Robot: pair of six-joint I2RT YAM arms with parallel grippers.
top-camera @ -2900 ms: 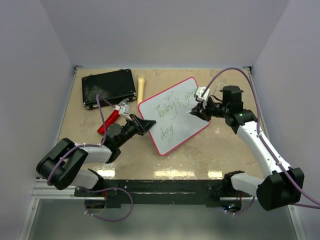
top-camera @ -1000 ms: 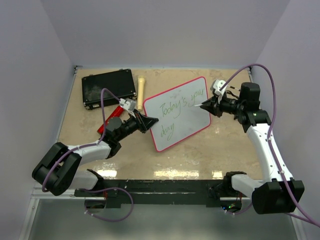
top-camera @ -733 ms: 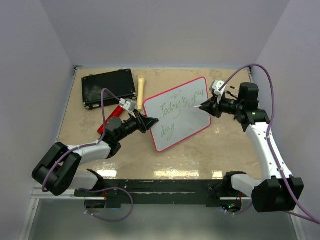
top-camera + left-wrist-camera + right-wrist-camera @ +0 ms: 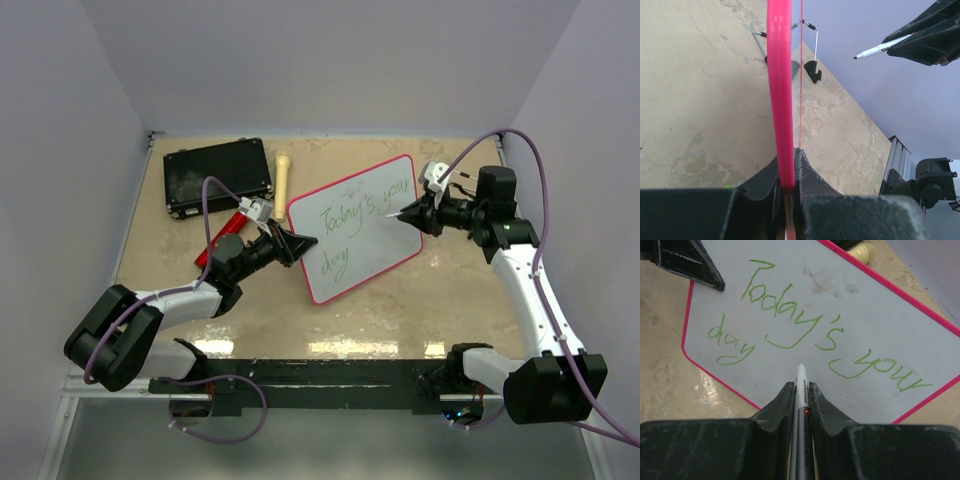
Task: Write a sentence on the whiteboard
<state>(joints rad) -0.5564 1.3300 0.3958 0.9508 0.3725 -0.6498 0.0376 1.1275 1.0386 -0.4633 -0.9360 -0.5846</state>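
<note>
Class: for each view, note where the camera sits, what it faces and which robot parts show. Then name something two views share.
Top external: above, behind the arms, looking down on the table; both show.
Left wrist: on left arm, along the whiteboard rim; own fingers.
Right wrist: on right arm, toward the sentence; own fingers.
Shared: both wrists see the marker.

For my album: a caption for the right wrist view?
Right end effector aims its gripped marker at the whiteboard, green sentence reading "Today's your day".

Whiteboard (image 4: pixel 378 243) white, rim bright pink-red; sentence (image 4: pixel 790 315) thin green; case (image 4: pixel 217 177) black; table (image 4: pixel 400 300) mottled beige, paler blotches; marker (image 4: pixel 800 380) white tip, grey barrel; cables (image 4: pixel 547 200) purple; walls (image 4: pixel 300 60) pale lilac
</note>
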